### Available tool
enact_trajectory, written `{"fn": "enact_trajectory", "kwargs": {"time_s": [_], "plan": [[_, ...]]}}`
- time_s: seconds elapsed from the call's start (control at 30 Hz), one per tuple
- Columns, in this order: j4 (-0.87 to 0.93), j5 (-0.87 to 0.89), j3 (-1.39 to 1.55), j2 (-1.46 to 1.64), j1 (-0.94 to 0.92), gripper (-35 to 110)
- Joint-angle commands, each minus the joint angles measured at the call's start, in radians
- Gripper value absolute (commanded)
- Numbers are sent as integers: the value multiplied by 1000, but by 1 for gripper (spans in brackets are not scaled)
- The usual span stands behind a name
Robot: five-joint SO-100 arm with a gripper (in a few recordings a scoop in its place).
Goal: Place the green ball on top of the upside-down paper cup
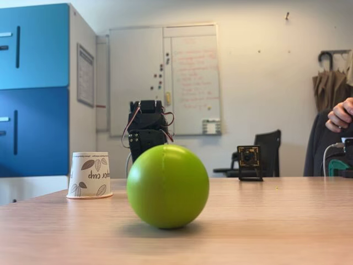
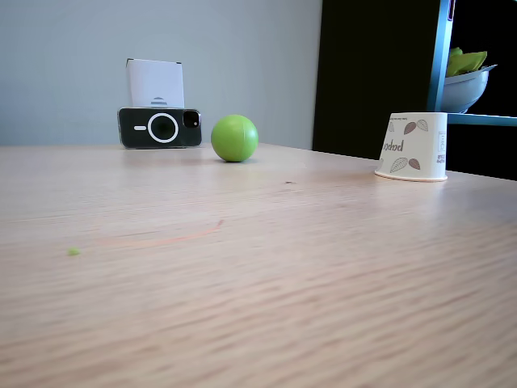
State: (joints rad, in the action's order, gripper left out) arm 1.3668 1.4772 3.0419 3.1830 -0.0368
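On the wooden table (image 1: 265, 221), lower centre of a fixed view: one green ball (image 1: 167, 186), matte lime, faint seam running top to bottom, resting free with nothing touching it. In the other fixed view the same ball (image 2: 234, 137) sits upper centre, just right of a phone (image 2: 160, 128) propped on its side.

Item two: the upside-down paper cup (image 1: 89, 175), white with brown leaf prints, wide rim on the table, flat base uppermost and bare. Left of the ball and well apart from it in this view; right of the ball (image 2: 412, 146) in the other.

Item three: the robot arm (image 1: 146, 130), black, folded upright at frame centre, directly behind the ball and partly hidden by it. Its gripper is masked by the ball and the arm's own body, so whether the jaws stand wide or narrow cannot be told; it appears to hold nothing, as the ball lies loose.

Governing relation, by judgement: the ball lies straight out from the arm toward the near camera, the cup off to one side and closer to the arm's row. Reach forward first, then swing sideways to the cup. Task not begun.

Sundries: small camera module (image 1: 249, 162) on a stand, person's hand (image 1: 340, 115) at right edge.
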Motion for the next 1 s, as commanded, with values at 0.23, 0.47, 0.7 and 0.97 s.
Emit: {"fn": "enact_trajectory", "kwargs": {"time_s": [0.23,0.47,0.7,0.97], "plan": [[6,17,-641,-601,41,0],[-86,23,-1057,-1003,120,2],[-172,95,-1420,-1348,230,4],[-193,204,-1947,-1790,318,6]]}}
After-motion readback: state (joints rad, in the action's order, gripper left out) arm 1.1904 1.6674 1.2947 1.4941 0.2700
